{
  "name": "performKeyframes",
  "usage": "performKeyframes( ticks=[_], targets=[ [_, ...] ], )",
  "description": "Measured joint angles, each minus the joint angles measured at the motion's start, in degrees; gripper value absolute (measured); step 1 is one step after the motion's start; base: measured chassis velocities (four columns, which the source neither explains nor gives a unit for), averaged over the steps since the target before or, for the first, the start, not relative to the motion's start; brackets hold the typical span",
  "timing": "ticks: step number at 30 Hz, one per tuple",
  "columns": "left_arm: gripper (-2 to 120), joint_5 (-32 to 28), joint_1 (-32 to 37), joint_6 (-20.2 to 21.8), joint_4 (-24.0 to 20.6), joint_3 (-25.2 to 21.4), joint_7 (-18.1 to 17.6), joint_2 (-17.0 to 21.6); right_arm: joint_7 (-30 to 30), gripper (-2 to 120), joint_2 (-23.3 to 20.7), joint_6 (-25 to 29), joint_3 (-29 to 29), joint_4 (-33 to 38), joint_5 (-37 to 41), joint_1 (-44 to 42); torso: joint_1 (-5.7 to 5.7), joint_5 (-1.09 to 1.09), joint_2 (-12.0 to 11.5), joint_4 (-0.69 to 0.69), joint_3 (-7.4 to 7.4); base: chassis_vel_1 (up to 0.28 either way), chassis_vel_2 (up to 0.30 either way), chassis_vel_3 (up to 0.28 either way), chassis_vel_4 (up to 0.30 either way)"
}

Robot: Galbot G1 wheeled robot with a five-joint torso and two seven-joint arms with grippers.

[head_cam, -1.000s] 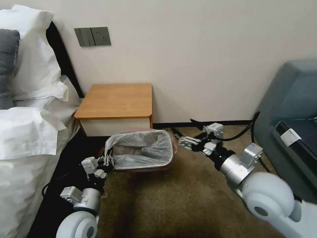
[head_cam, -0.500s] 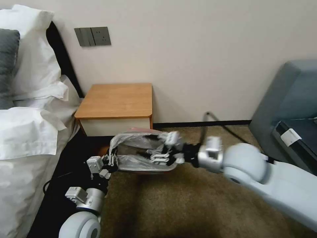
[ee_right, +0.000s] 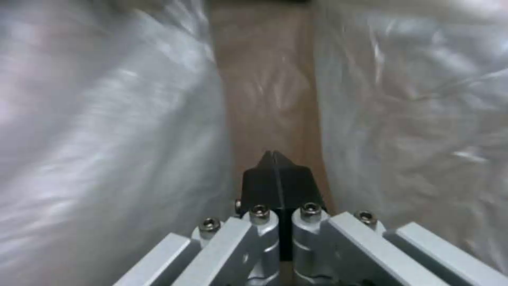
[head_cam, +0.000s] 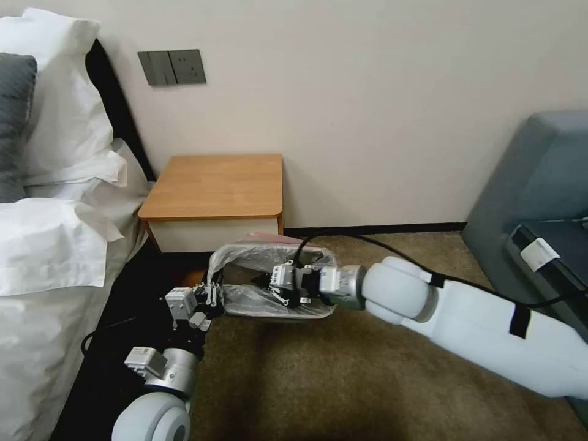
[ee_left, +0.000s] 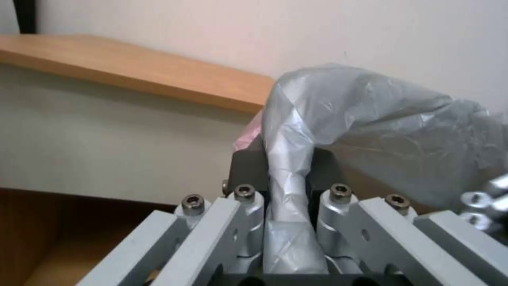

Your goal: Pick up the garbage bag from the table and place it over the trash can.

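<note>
The grey crinkly garbage bag [head_cam: 257, 260] stands with its mouth open on the carpet, in front of the wooden table [head_cam: 214, 187]. Pink edging shows at the bag's far side. The trash can is hidden under the plastic. My left gripper [head_cam: 212, 296] is at the bag's left corner, shut on a bunched fold of the bag [ee_left: 288, 131] between its dark pads [ee_left: 246, 167]. My right gripper [head_cam: 262, 284] reaches in from the right, down inside the bag's mouth. Its black fingertips [ee_right: 264, 178] are pressed together with nothing between them, and plastic [ee_right: 106, 131] hangs on both sides.
A bed with white pillows [head_cam: 55, 245] fills the left side, close to my left arm. A grey-blue armchair [head_cam: 539, 184] stands at the right. The wall [head_cam: 367, 110] runs behind the table. Brown carpet [head_cam: 318, 380] lies open in front.
My right arm has swung left from beside the bag into its mouth, and its gripper is now shut. The left gripper kept its hold on the corner, shifting slightly right.
</note>
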Motion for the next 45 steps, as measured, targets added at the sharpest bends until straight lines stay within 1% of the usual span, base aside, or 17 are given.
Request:
performKeyframes(
  ticks=[1, 4, 7, 18, 26, 29, 30, 32, 33, 34, 37, 38, 39, 42, 43, 45],
  targets=[
    [9, 0.00, 0.00, 0.00, 0.00, 0.00, 0.00, 0.00, 0.00, 0, 0.00, 0.00, 0.00, 0.00, 0.00, 0.00, 0.00, 0.00, 0.00, 0.00, 0.00, 0.000, 0.000, 0.000, 0.000],
    [9, 1.25, 0.01, -0.37, -0.05, 0.46, 0.29, -0.05, 2.30, 0, 1.93, -2.24, -1.39, -1.81, -0.12, 0.91, 0.00, 0.00, 0.00, 0.00, 0.00, 0.000, 0.000, 0.000, 0.000],
    [9, 1.52, 0.03, -0.51, -0.36, 0.56, 0.46, -0.04, 3.08, 0, 2.77, -2.90, -2.60, -3.01, -0.06, 1.51, 0.00, 0.00, 0.00, 0.00, 0.00, 0.000, 0.000, 0.000, 0.000],
    [9, 1.91, 0.61, -0.99, -1.20, 0.47, 0.88, -0.16, 5.72, 0, 4.49, -5.33, -5.00, -6.73, 1.00, 2.75, 0.00, 0.01, 0.00, 0.00, 0.00, 0.000, 0.000, 0.000, 0.000],
    [9, 2.64, 0.94, -1.27, -1.38, 0.57, 1.19, -0.41, 7.78, 0, 4.76, -7.47, -6.20, -6.75, 2.48, 4.19, 0.00, 0.00, 0.00, 0.00, 0.00, 0.000, 0.000, 0.000, 0.000],
    [9, 2.66, 0.74, -1.28, -0.96, 0.41, 0.89, -0.57, 11.58, 0, 4.42, -8.42, -6.38, -3.55, 7.20, 4.34, 0.00, 0.01, 0.00, 0.00, 0.00, 0.000, 0.000, 0.000, 0.000],
    [9, 2.66, 0.74, -1.28, -0.96, 0.41, 0.89, -0.57, 11.58, 0, 4.42, -8.42, -6.38, -3.55, 7.20, 4.34, 0.00, 0.01, 0.00, 0.00, 0.00, 0.000, 0.000, 0.000, 0.000],
    [9, 2.21, 0.53, -1.21, -0.20, 0.30, 0.21, -0.68, 14.06, 0, 3.93, -8.86, -5.89, -1.45, 11.29, 4.39, 0.00, 0.00, 0.00, 0.00, 0.00, 0.000, 0.000, 0.000, 0.000],
    [9, 1.48, 0.38, -1.02, 0.38, 0.13, -0.14, -0.80, 16.07, 0, 3.48, -9.21, -5.56, 0.12, 14.64, 4.42, 0.00, 0.00, 0.00, 0.00, 0.00, 0.000, 0.000, 0.000, 0.000],
    [9, 1.48, 0.38, -1.02, 0.38, 0.13, -0.14, -0.80, 16.07, 0, 3.48, -9.21, -5.56, 0.12, 14.64, 4.42, 0.00, 0.00, 0.00, 0.00, 0.00, 0.000, 0.000, 0.000, 0.000],
    [9, -0.43, 0.16, -0.55, 1.76, -0.29, -0.79, -1.07, 19.88, 0, 2.11, -10.67, -4.60, 3.26, 20.25, 4.44, 0.00, 0.00, 0.00, 0.01, 0.00, 0.000, 0.000, 0.000, 0.000],
    [9, -0.43, 0.16, -0.55, 1.76, -0.29, -0.79, -1.07, 19.88, 0, 2.11, -10.67, -4.60, 3.26, 20.25, 4.44, 0.00, 0.00, 0.00, 0.01, 0.00, 0.000, 0.000, 0.000, 0.000],
    [9, -1.00, 0.15, -0.45, 2.03, -0.42, -1.06, -1.12, 20.99, 0, 1.53, -10.96, -4.16, 4.21, 22.04, 4.35, 0.00, 0.00, 0.00, 0.00, 0.00, 0.000, 0.000, 0.000, 0.000],
    [9, -2.87, 0.16, 0.28, 2.41, -0.91, -2.37, -1.24, 25.45, 0, -1.03, -11.23, -1.30, 7.83, 29.94, 2.12, 0.00, 0.01, 0.00, 0.01, 0.00, 0.000, 0.000, 0.000, 0.000],
    [9, -2.87, 0.16, 0.28, 2.41, -0.91, -2.37, -1.24, 25.45, 0, -1.03, -11.23, -1.30, 7.83, 29.94, 2.12, 0.00, 0.01, 0.00, 0.01, 0.00, 0.000, 0.000, 0.000, 0.000],
    [9, -3.81, 0.30, 1.58, 2.45, -1.23, -3.67, -1.23, 30.08, 0, -2.86, -10.83, 3.38, 12.31, 36.68, -1.93, 0.00, 0.01, 0.00, 0.00, 0.00, 0.000, 0.000, 0.000, 0.000]
  ],
)
